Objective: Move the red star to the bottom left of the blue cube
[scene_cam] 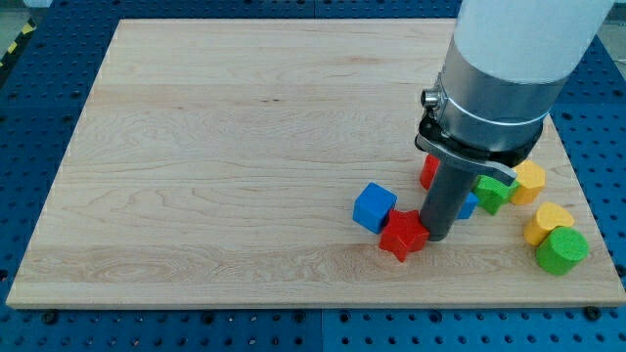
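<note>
The red star lies near the view's bottom, right of centre, on the wooden board. The blue cube sits just up and left of the star, touching or almost touching it. My tip rests against the star's right side. The rod and the arm's grey body above it hide part of the blocks behind.
A red block lies behind the rod, slightly to its left. Right of the rod lie a second blue block, mostly hidden, a green star, a yellow block, a yellow heart-like block and a green cylinder near the board's right edge.
</note>
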Controlling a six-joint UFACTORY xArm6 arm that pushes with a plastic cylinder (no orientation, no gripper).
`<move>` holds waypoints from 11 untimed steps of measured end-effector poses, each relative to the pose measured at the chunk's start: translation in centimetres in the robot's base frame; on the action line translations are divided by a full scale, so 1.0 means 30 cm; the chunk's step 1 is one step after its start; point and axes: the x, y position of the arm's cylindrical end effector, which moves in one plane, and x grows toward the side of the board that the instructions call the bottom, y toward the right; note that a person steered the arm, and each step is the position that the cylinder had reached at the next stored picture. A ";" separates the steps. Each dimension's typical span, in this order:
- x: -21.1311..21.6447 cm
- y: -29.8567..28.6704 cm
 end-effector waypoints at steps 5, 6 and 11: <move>0.051 -0.070; 0.086 -0.068; 0.094 -0.198</move>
